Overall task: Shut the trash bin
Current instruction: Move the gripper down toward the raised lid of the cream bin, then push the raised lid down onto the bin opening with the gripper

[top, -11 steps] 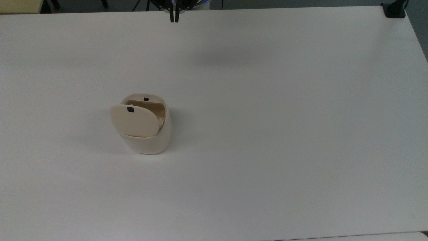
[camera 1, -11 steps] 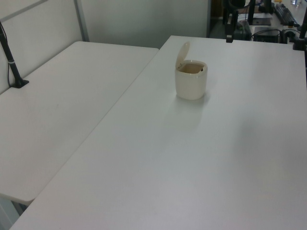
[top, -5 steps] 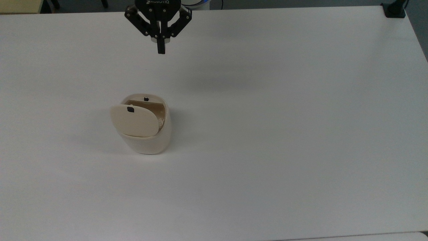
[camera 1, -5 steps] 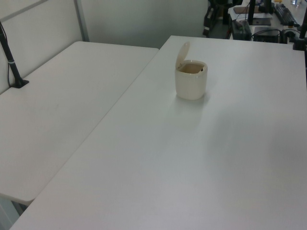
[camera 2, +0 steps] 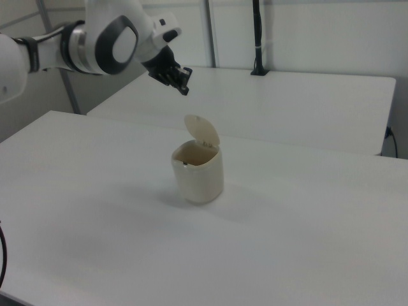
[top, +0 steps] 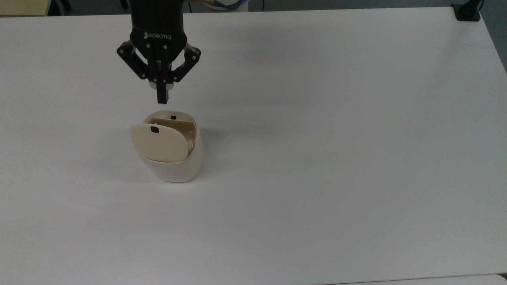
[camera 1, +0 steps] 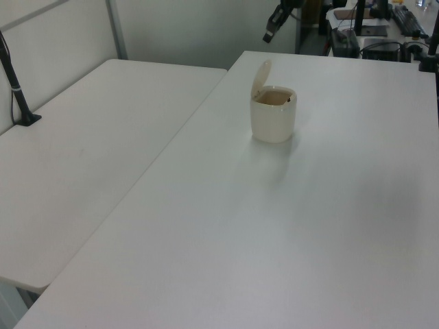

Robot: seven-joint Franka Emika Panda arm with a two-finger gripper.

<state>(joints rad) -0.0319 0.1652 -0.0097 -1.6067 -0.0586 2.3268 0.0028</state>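
Top view, end effector: the end effector [top: 162, 97] is seen above the far side of the trash bin [top: 172, 157], its fingers drawn together into one narrow tip with nothing held between them.
Top view, trash bin: it stands on the white worktop [top: 336, 138], towards the top view's left of centre; the lid [top: 159, 142] is raised and the tan interior is exposed behind it.
Top view, risk: the tip appears to sit over the open mouth side, not behind the lid; if it is lowered there, it is judged likely to enter the bin or strike the rim instead of pushing the flap.

Left view, end effector: the end effector [camera 1: 271, 33] is held high, above and beyond the bin [camera 1: 274, 114], well apart from it.
Left view, lid: the lid [camera 1: 260, 77] is seen standing nearly upright at the left view's left edge of the body.
Left view, risk: a light bin is judged liable to slide or tip if the flap is struck sideways or too fast.

Right view, end effector: the end effector [camera 2: 179, 80] is tilted, above and to the right view's left of the lid [camera 2: 202, 132].
Right view, risk: a push stopped too soon may leave the black latch unengaged, so that the flap is left ajar.
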